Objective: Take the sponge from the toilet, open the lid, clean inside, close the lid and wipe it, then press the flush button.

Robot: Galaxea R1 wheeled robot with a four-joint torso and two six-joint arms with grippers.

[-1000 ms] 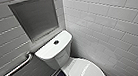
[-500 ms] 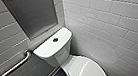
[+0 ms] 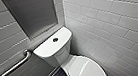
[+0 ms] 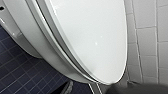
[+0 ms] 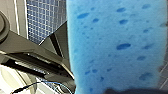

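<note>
One step seemed done, we judged: our right pincer (image 5: 97,67) gripped the small bright-blue sponge (image 5: 117,47), off the glossy white ceramic toilet (image 3: 53,50), whose white oval plastic lid (image 3: 88,69) lay shut; cleaning, wiping & flush prob. remained.

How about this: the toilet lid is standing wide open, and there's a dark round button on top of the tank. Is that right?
Not quite. The lid is not open: the head view shows it lying shut, flat over the bowl. The rest is right: a dark round button does sit on top of the tank.
</note>
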